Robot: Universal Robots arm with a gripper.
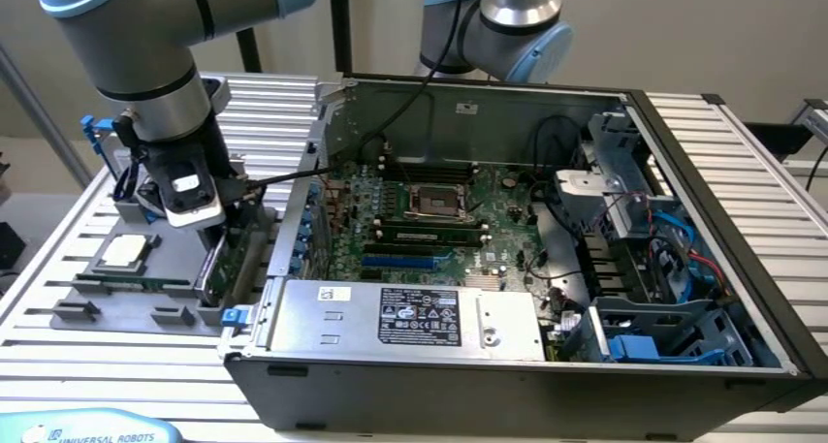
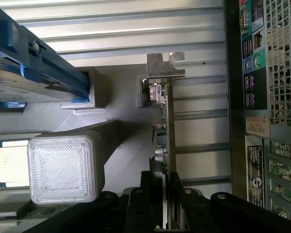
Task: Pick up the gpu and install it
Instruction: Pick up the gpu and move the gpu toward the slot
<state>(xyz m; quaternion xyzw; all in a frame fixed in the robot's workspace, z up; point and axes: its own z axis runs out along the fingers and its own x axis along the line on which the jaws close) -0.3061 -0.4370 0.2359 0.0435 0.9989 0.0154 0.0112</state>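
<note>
gpu [image 2: 166, 131] stands on edge in the grey fixture [image 1: 130, 305] on the counter [image 1: 78, 365], just beside the open PC case [image 1: 428, 395], on the exterior view's left. Its silver bracket [image 2: 164, 65] is at the end away from the gripper [image 2: 164, 194]. Jaws are closed on the card's two faces. Processor chip [image 1: 127, 251] lies flat in the same fixture.

Robot lab: opened computer case [image 1: 518, 396]

"universal robots" on pale blue cap [image 1: 91, 430], power supply label [image 1: 418, 316] unreadable
</note>
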